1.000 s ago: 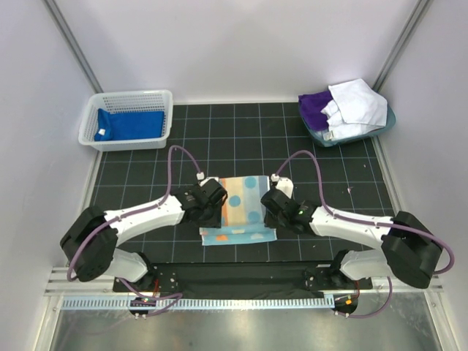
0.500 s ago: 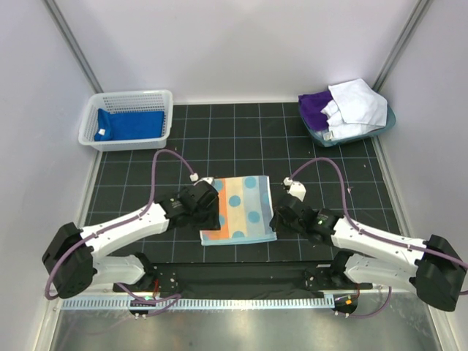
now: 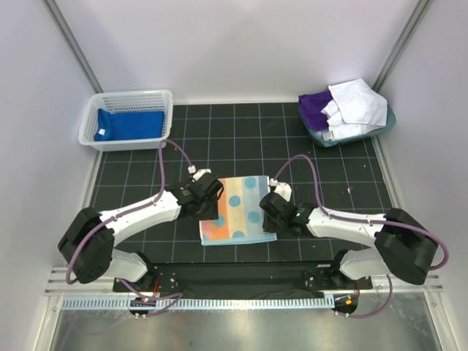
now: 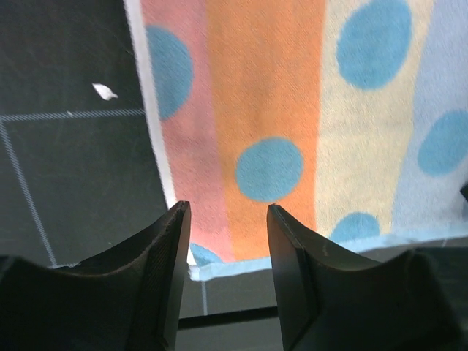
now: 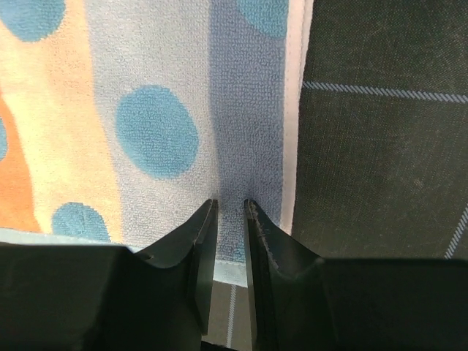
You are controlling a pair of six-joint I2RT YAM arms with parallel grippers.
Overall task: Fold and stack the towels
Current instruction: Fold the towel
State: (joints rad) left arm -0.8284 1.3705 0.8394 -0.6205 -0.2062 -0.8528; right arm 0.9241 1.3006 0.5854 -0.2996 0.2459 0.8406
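Note:
The pastel polka-dot towel point(image 3: 240, 208) lies folded flat on the black mat between my arms. It also shows in the left wrist view point(image 4: 278, 110) and the right wrist view point(image 5: 153, 110). My left gripper point(image 3: 210, 216) hangs open and empty over its near left corner point(image 4: 225, 219). My right gripper point(image 3: 268, 221) is over the towel's right edge point(image 5: 230, 208), its jaws only a narrow gap apart with nothing between them. A royal blue towel point(image 3: 131, 124) lies in the white basket point(image 3: 164, 99). Purple point(image 3: 316, 108) and white point(image 3: 357, 102) towels lie in the teal tub point(image 3: 387, 123).
The basket stands at the far left, the tub at the far right. White walls and slanted metal posts close in the back and sides. A black rail point(image 3: 241, 274) runs along the near edge by the arm bases.
The towel was laid flat along its near edge. Both grippers then stayed close to its near corners.

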